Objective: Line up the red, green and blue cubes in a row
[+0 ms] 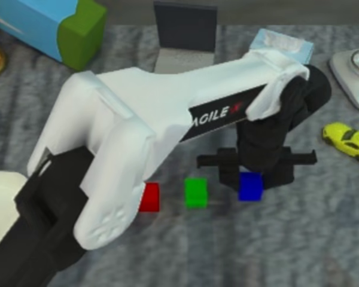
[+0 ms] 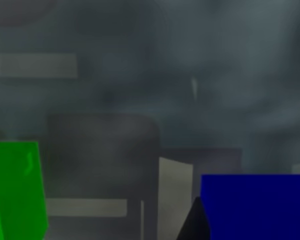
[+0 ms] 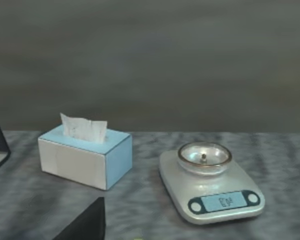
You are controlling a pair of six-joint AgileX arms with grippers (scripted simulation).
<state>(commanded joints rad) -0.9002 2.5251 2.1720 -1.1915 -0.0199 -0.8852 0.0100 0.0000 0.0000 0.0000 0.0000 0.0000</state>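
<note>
Top view | our left gripper (image 1: 249, 179) is directly over blue cube (image 1: 250, 186), right of green cube (image 1: 195, 192) | finger state: cannot tell

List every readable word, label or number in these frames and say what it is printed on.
"AGILE" followed by a red "X": on the black stripe along the left arm, top view.
Kitchen scale display: marks too blurred to read.
Blue-and-white carton: no legible print.
Nothing else carries text.
</note>
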